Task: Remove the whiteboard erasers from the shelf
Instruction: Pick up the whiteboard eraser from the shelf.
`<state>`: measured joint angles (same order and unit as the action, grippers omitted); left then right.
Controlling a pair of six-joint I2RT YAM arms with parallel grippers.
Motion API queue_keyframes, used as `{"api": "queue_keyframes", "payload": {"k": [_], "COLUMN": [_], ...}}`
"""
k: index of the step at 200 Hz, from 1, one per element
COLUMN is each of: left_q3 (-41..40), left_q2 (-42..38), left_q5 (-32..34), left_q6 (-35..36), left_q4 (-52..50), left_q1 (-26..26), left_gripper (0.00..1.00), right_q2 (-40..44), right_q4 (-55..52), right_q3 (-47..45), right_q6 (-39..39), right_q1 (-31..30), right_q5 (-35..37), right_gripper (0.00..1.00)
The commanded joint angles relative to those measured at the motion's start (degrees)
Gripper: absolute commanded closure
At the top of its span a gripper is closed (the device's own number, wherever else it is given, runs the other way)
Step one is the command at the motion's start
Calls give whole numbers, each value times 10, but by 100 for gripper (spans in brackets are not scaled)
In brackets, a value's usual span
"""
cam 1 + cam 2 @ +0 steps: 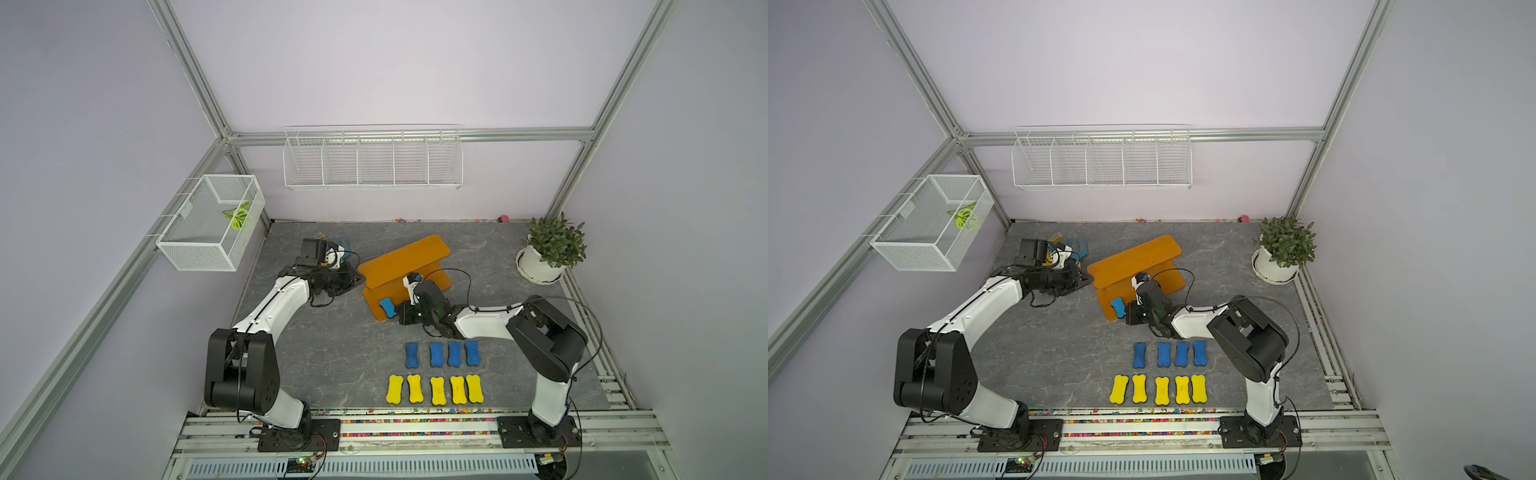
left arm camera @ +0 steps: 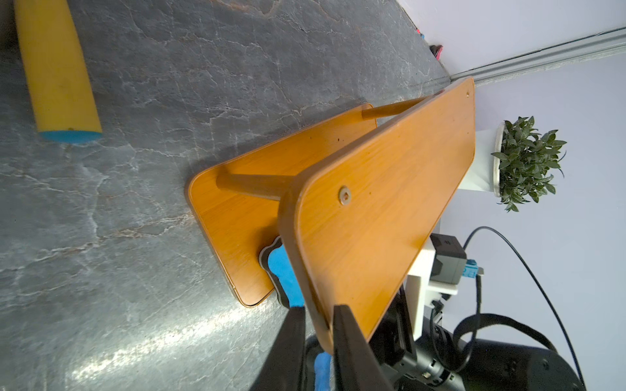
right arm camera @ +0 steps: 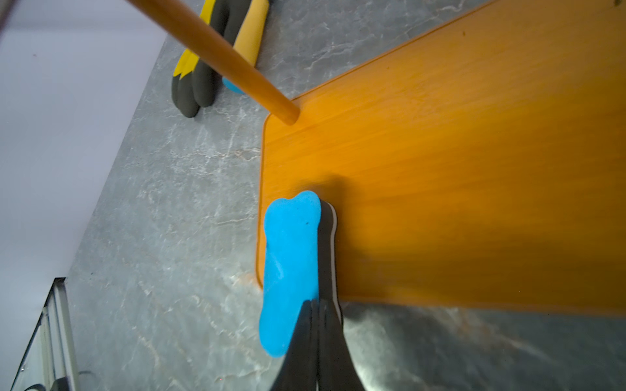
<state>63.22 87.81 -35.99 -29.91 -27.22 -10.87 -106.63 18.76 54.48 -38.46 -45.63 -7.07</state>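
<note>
The left arm (image 1: 270, 305) reaches forward from its base, forearm stretched towards mid-scene; its wrist is rolled sideways; the left end effector (image 2: 318, 309) has its two dark fingers clamped either side of the top board of the shelf (image 2: 389, 203), at the end corner; the right arm (image 1: 486, 321) folds inward, forearm low; the right end effector (image 3: 316, 304) is pinched narrow on the near end of the blue eraser (image 3: 291, 243), fingers almost meeting.
</note>
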Motion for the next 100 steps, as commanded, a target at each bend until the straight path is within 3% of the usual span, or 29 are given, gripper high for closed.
{"api": "queue_keyframes", "payload": {"k": [1, 55, 100], "left_q3": [7, -4, -12], "left_q2": [-16, -24, -29], "left_q5": [3, -2, -3], "left_q6": [3, -1, -1], "left_q4": [-9, 4, 7], "left_q1": [3, 2, 3], "left_gripper": [79, 77, 77], "right_q2": [48, 121, 131], "right_q4": [-37, -121, -144], "right_q3": [-21, -57, -78], "right_q6": [9, 8, -2], "right_q1": [-15, -68, -90], "right_q5": [22, 80, 61], "right_gripper": [100, 100, 100]}}
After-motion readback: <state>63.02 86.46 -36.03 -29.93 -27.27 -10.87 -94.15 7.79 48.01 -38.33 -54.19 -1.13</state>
